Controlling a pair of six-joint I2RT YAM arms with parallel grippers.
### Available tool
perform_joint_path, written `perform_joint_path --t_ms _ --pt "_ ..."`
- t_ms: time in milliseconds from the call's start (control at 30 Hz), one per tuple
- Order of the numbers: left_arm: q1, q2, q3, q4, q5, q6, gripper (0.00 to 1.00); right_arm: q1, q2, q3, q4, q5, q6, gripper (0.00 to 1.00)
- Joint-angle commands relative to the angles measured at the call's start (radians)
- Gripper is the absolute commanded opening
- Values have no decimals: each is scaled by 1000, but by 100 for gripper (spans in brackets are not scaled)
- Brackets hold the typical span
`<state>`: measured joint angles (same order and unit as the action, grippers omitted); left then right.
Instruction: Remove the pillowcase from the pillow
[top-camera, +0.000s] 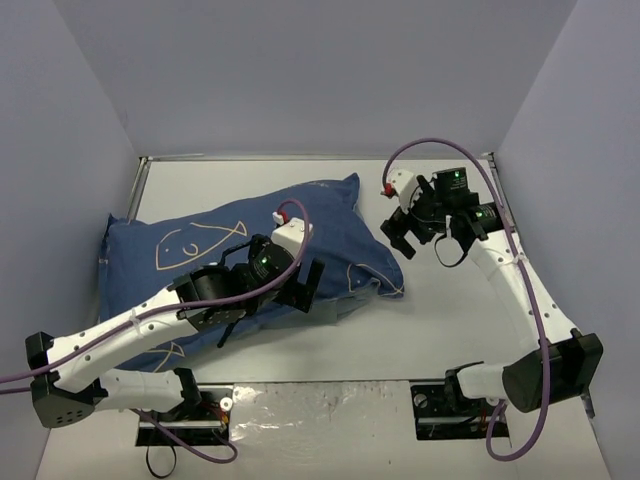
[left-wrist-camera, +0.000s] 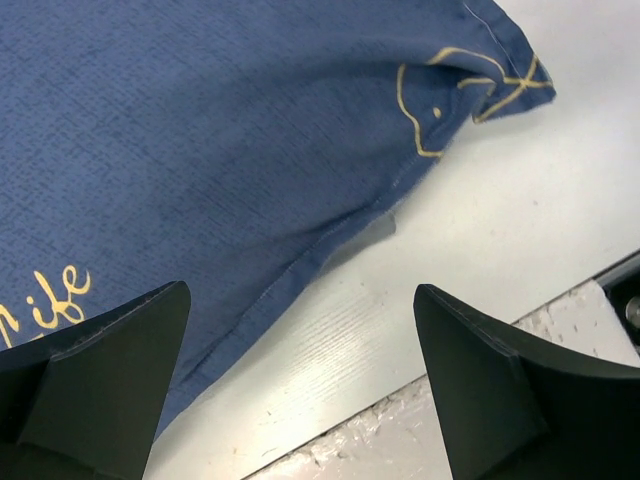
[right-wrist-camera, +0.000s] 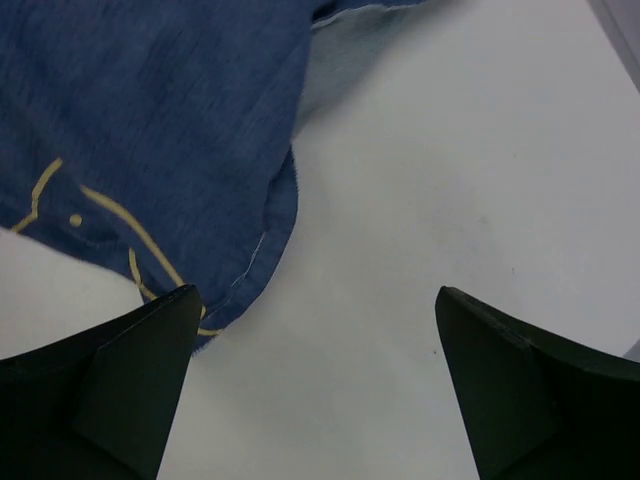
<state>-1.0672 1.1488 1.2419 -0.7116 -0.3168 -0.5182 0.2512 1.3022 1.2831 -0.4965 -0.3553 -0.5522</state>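
Top external view has the pillowcase lying aslant across the left half of the table. It is plump only in its left part, so the pillow presumably does not reach the right end; none of it shows. The left gripper hangs over the pillowcase's near edge with jaws spread wide, holding nothing. The right gripper, equally wide and empty, hovers over bare table just beside the pillowcase's right end. Right wrist view shows a limp corner and, further along, a strip of paler lining, likely the mouth. The cloth looks thin, light and floppy, the filling soft and bulky. Best hold, I judge: pinch one layer at that mouth, since a deep bite may catch the pillow too.
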Motion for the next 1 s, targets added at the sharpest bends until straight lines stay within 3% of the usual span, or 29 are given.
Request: perform_joint_path --t_ms 0,67,267,567,667,800,900,967 --pt "-59 -44 18 -41 -70 55 94 -6 3 50 -203 -129 -309 100" --pt "-128 -57 -10 -40 -135 87 94 -9 -7 41 -257 -270 -473 100" --pt "-293 -78 -134 -55 -356 109 95 -7 3 10 -275 -507 -705 100" --pt "-312 -29 -263 -75 -599 -25 95 86 189 24 -263 -458 -784 100" --pt "-292 -26 -283 -75 -685 -83 95 123 226 -4 -173 -413 -683 100" --pt "-202 -38 -357 -31 -657 -152 95 201 273 -64 30 -275 -549 99" --pt "-84 -113 -472 107 -550 -134 100 209 314 -68 71 -280 -477 93" --pt "-2 -184 -539 196 -480 -109 77 207 328 -79 91 -278 -450 83"
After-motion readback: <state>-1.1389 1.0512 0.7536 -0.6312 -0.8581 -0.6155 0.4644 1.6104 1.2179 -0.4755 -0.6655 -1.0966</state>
